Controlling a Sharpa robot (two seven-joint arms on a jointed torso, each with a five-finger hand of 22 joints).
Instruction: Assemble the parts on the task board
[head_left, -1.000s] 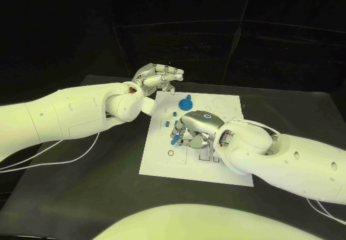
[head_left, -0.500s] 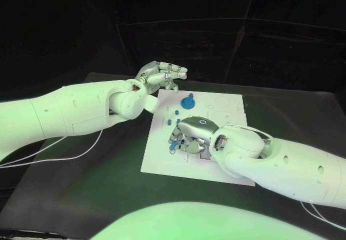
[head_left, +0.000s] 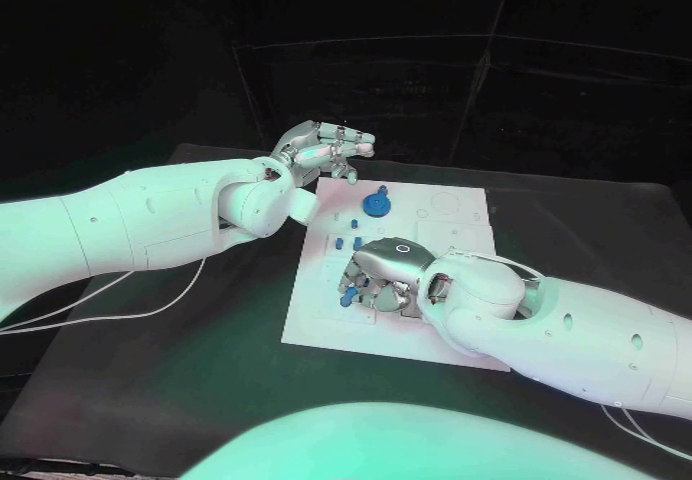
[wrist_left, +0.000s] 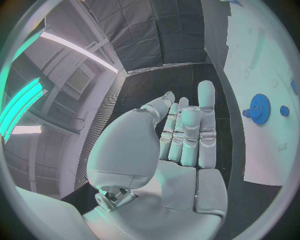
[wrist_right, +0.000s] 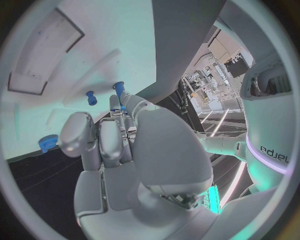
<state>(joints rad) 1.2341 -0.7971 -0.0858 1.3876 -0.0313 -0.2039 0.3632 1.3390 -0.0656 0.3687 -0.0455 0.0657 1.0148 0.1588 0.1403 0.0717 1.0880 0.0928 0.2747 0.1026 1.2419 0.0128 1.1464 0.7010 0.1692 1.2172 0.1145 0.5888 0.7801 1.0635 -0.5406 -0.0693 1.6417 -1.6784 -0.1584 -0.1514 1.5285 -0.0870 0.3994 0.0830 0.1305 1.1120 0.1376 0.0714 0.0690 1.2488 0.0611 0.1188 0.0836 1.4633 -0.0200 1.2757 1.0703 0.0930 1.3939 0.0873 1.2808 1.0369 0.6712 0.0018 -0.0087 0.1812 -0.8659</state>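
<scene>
One blue gear, one task board.

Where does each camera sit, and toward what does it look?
Head view: on the robot's head, looking down at the task board; both arms show.
Left wrist view: behind the left hand, toward the board's edge.
Right wrist view: behind the right hand, over the board.
Shared: head and left wrist views show the blue gear.
</scene>
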